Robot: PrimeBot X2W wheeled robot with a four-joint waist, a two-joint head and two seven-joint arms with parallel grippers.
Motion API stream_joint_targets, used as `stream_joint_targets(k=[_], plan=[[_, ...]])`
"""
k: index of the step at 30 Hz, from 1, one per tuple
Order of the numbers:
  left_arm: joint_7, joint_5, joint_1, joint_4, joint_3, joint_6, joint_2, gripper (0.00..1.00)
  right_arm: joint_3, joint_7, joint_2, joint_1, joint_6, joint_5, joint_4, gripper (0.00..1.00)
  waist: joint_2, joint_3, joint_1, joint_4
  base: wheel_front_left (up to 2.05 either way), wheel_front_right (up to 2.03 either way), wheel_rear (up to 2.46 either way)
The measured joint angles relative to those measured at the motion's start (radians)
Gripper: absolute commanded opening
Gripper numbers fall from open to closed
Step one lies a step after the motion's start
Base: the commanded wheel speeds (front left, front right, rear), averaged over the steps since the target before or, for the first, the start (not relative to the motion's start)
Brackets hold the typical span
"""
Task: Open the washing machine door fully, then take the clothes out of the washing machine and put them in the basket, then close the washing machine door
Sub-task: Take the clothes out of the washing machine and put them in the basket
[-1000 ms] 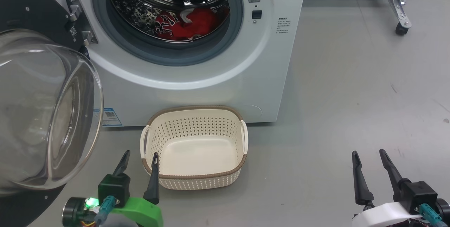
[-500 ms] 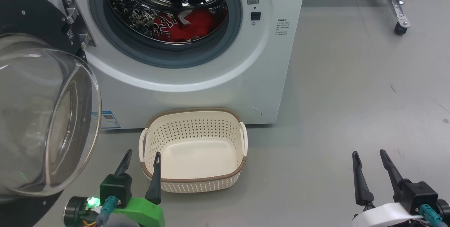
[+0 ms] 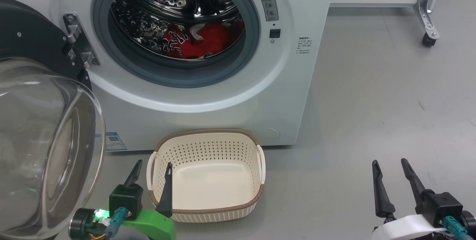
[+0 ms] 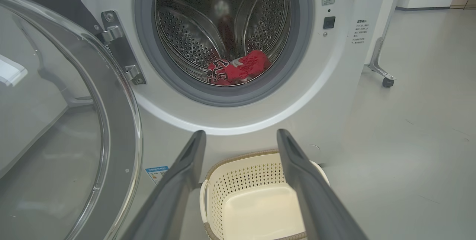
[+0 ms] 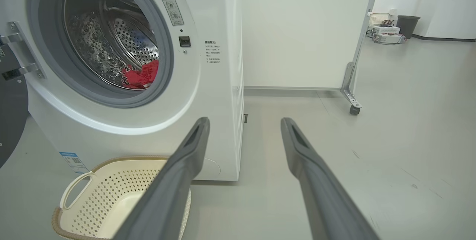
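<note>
The white washing machine (image 3: 208, 95) stands ahead with its door (image 3: 44, 147) swung wide open to the left, its glass bowl bulging toward me. Red clothes (image 3: 197, 39) lie at the bottom of the steel drum, also seen as clothes (image 4: 238, 71) and clothes (image 5: 139, 74). The empty cream basket (image 3: 206, 214) sits on the floor before the machine. My left gripper (image 3: 152, 167) is open at the basket's near left corner, holding nothing. My right gripper (image 3: 388, 164) is open over bare floor at the lower right.
Grey floor (image 3: 372, 102) spreads to the right of the machine. A white panel on a metal leg with a caster wheel (image 3: 427, 39) stands at the back right. Boxes and a dark bin (image 5: 407, 26) sit far off by the wall.
The whole head view has shifted down, so the camera has moved forward with me a little. Both grippers stay open and in place relative to it.
</note>
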Motion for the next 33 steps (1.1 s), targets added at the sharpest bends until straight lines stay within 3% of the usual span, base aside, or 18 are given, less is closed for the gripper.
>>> stream_joint_targets(k=[16,33], plan=[[-0.001,0.0,0.0,-0.008,0.001,0.002,0.0,1.0,0.0,0.0,0.002,0.0,0.0,0.001,0.0,1.0,0.0,0.004,0.0,0.002,0.76,-0.76,0.0],[-0.002,-0.003,0.0,-0.01,0.013,0.009,0.0,1.0,0.0,0.0,0.003,0.0,0.0,0.001,0.008,1.0,0.0,-0.01,0.0,0.005,0.12,-0.12,0.0]])
